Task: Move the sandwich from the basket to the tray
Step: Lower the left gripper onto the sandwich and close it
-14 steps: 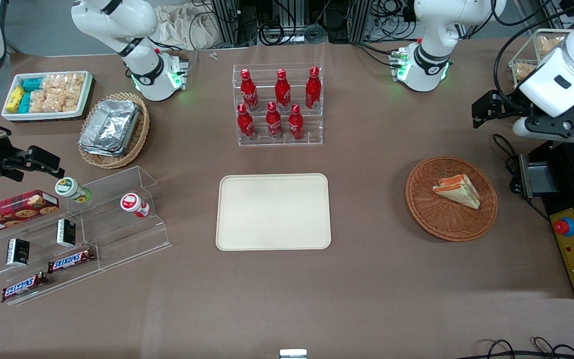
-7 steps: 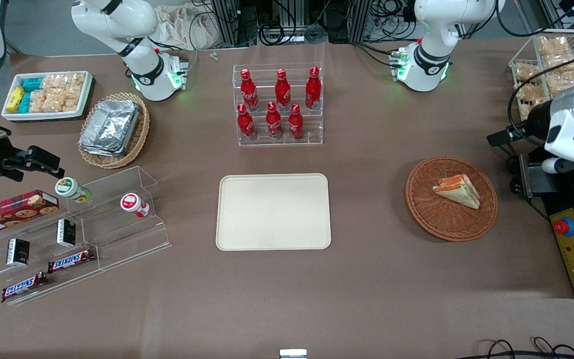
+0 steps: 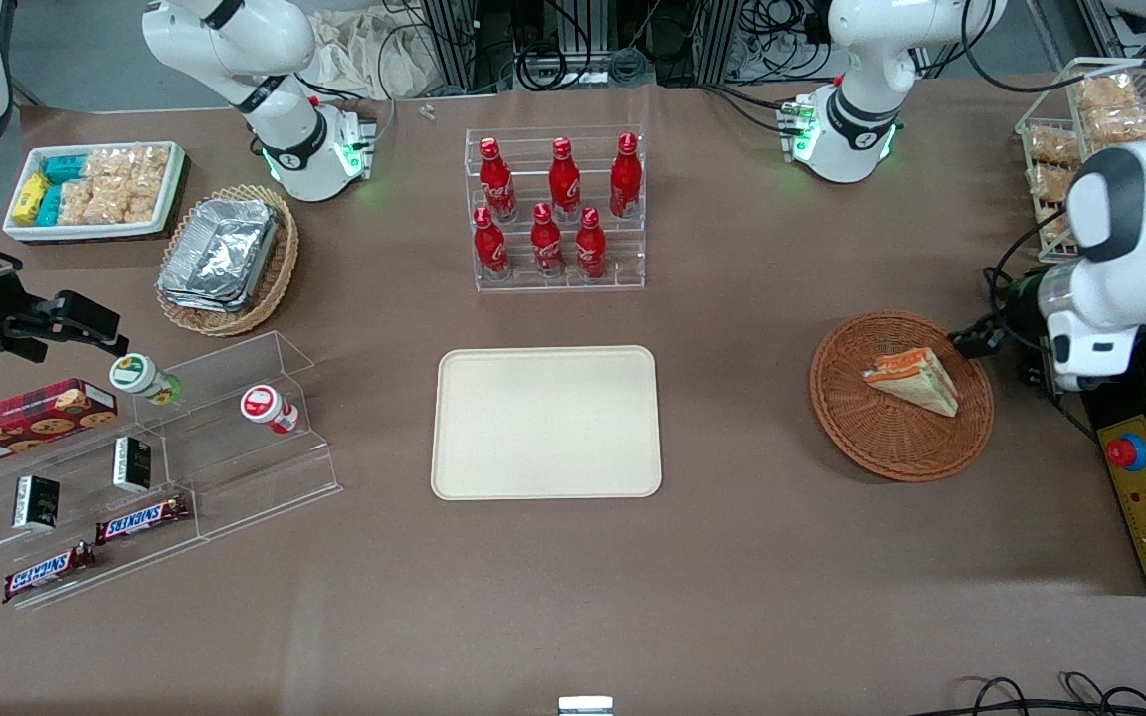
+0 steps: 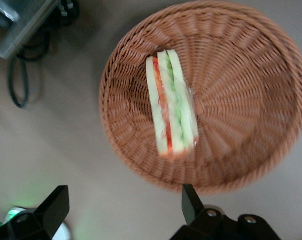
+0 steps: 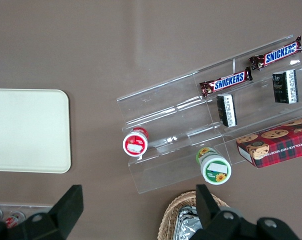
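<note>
Hovering gripper (image 4: 123, 200) spread — beside basket rim

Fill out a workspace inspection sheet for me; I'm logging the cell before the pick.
Surface: brown table, flat, no spills seen.
Job's things: sandwich lies in the basket; tray bare, mid-table.
Clutter: cola bottles in a clear rack; snack stand; foil trays; white bin.
Grippers: gripper open, above the table beside the basket rim, holding nothing.
Cables: black cable on the table near the basket.
Surroundings: control box with red button at the working arm's end.
</note>
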### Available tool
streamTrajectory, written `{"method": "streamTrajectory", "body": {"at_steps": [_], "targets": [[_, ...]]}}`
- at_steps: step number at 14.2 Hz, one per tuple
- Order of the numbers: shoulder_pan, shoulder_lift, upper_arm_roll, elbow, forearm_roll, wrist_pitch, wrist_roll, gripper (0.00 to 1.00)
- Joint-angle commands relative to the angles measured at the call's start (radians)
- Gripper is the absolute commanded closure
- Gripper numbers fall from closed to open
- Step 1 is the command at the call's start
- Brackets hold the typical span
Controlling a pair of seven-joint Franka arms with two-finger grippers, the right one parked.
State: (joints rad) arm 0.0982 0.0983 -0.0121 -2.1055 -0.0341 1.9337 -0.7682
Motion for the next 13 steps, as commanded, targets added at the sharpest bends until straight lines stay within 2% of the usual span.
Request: {"method": "streamTrajectory", "body": {"at_steps": [1,7,8,9,10,11,13], "targets": [[-0.008,0.113,-0.012,0.002,0.003,0.123,-0.201,0.00],[-0.025,0.192,-0.015,-0.070,0.013,0.321,-0.275,0.00],[-0.026,0.201,-0.015,-0.071,0.013,0.324,-0.276,0.10],[-0.026,0.205,-0.015,-0.071,0.013,0.323,-0.276,0.43],[-0.031,0.204,-0.015,-0.071,0.013,0.318,-0.276,0.83],[-0.032,0.198,-0.015,-0.071,0.013,0.312,-0.276,1.00],[-0.032,0.149,-0.017,-0.065,0.013,0.265,-0.267,1.00]]}}
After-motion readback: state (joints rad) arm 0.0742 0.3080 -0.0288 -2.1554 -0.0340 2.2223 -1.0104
